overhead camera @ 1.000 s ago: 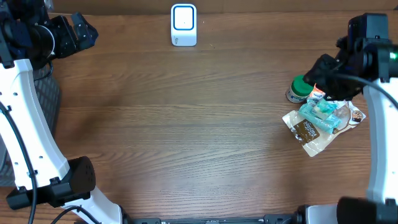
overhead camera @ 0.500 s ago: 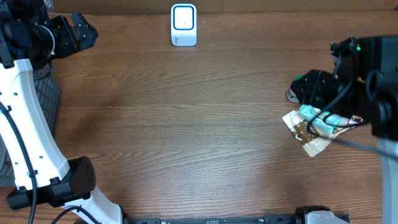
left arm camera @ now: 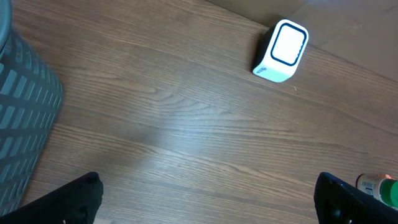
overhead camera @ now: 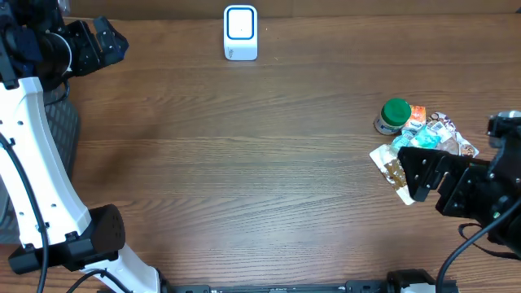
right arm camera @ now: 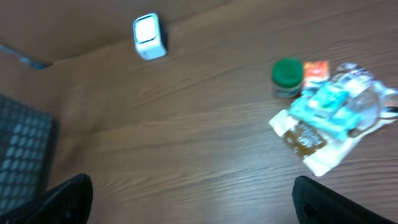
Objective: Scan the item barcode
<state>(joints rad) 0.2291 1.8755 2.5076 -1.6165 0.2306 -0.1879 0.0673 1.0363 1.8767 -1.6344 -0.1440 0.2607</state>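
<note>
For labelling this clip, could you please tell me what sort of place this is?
Probably a mock checkout or lab test bench, not a real shop: a white barcode scanner stands on a wooden table, with a small heap of packaged goods at one side and a grey basket at the other.

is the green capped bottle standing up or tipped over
Upright. The green-capped bottle shows its full round cap from overhead, and the right wrist view has its body straight below the cap.
</note>
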